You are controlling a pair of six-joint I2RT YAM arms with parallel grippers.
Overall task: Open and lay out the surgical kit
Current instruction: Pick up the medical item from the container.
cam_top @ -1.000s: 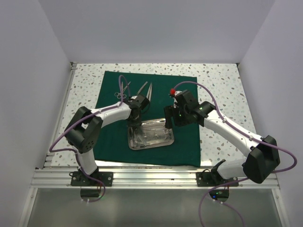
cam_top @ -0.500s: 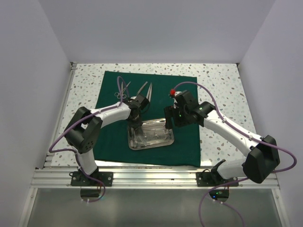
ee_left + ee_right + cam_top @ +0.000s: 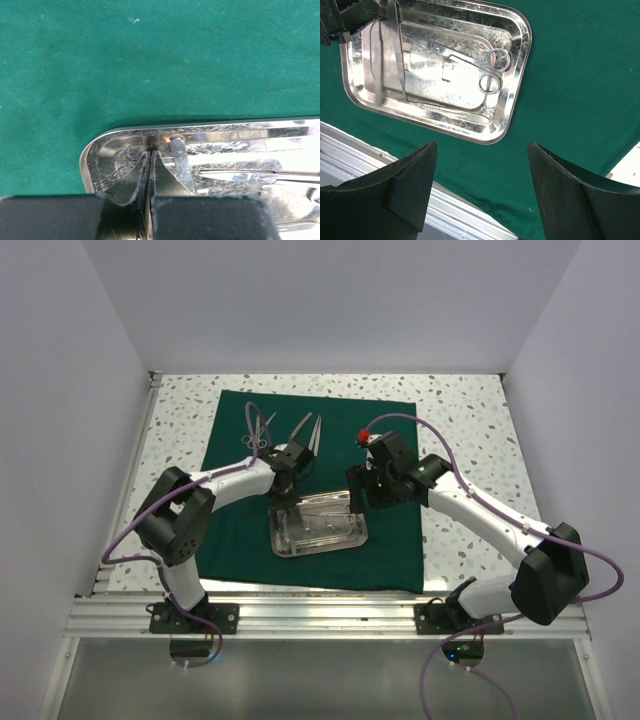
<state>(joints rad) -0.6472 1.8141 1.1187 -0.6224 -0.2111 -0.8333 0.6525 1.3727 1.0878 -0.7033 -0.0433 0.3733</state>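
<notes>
Fingers (image 3: 167, 182) of the left gripper (image 3: 150, 167) closed tight inside the far left corner of the tray (image 3: 97, 147), a slim steel tool (image 3: 181, 162) just beside them; whether it is pinched is unclear. The tool runs along the tray's short side. The right gripper (image 3: 482, 145) hovers wide open and empty over bare green cloth (image 3: 560, 75) beside the tray

A lab booth: white walls (image 3: 330, 300), speckled tabletop (image 3: 460, 410).

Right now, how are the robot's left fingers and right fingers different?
The left fingers are pinched shut; the right fingers gape wide open. The left fingers reach down inside the steel tray; the right fingers hover in the air near it, holding nothing. Both are black.
</notes>
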